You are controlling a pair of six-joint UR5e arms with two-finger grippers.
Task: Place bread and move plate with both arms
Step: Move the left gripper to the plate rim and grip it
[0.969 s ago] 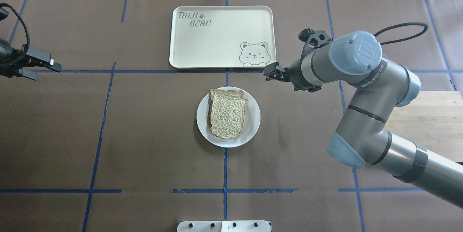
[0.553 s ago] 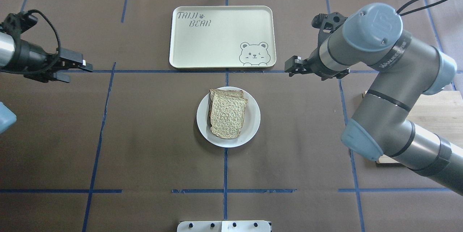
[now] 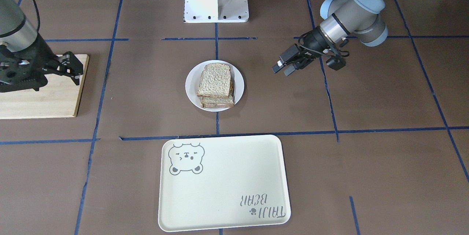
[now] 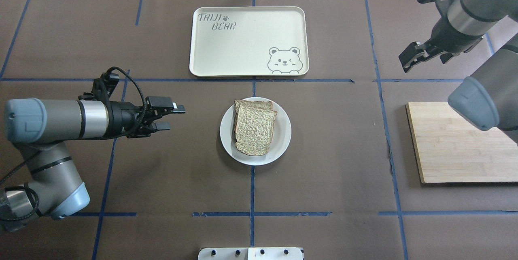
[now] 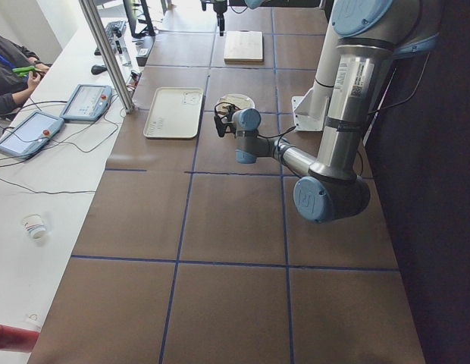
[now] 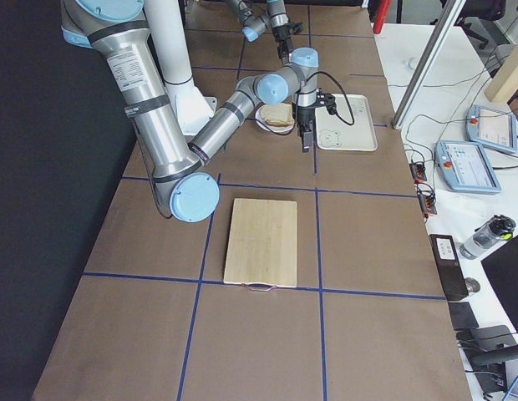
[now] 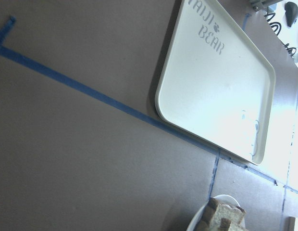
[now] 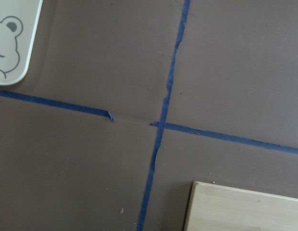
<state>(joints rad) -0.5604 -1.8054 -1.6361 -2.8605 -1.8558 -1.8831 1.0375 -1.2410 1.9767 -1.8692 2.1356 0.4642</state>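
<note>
brown table (image 4: 332,158), one plate (image 4: 282,146), seemingly two bread slices (image 4: 255,130), one tray (image 4: 243,45)

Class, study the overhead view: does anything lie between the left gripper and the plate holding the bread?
Nothing visible does. Only bare brown table lies between the left gripper and the plate; the tray sits off to one side, beyond the tape line.

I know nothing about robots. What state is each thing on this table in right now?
bread: slices stacked on the plate, not gripped.
plate: flat on the table, carrying the bread.
left gripper: open, holding nothing, beside the plate.
right gripper: open, holding nothing, far from the plate.
tray: flat on the table.
wooden board: flat on the table.
</note>
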